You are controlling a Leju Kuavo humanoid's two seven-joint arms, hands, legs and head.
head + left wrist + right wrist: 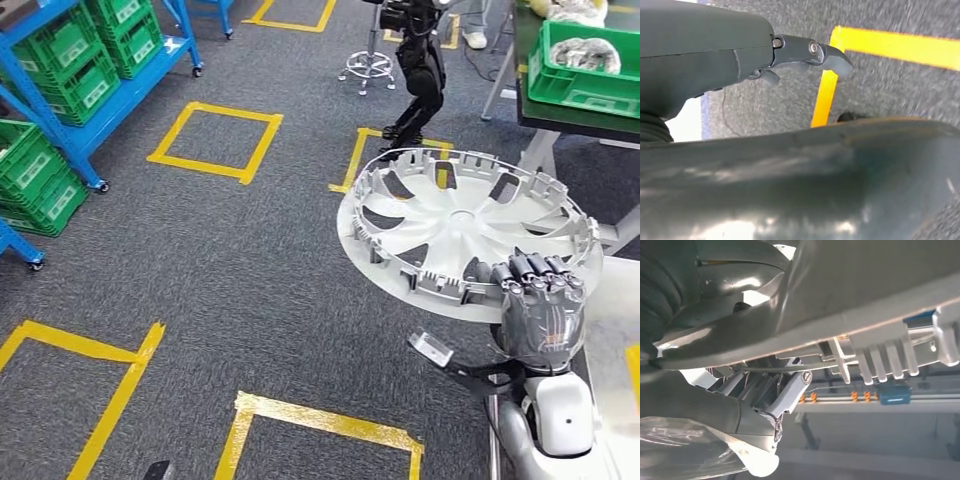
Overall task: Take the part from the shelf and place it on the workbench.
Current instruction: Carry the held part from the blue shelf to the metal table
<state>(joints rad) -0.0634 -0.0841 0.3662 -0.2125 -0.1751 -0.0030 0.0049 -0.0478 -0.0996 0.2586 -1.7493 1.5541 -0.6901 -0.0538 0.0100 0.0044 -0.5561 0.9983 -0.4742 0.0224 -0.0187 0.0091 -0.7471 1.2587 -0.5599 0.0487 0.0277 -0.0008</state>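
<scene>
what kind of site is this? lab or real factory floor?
Probably a factory-style test floor, not a live line. Yellow tape squares mark stations on grey carpet, blue wheeled racks hold green crates, and another legged robot stands near a stool. The right robot hand holds a silver wheel cover.

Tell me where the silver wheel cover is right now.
In the head view the wheel cover is held up flat on the right by the right hand gripping its near rim, above the grey carpet and just short of the workbench.
</scene>
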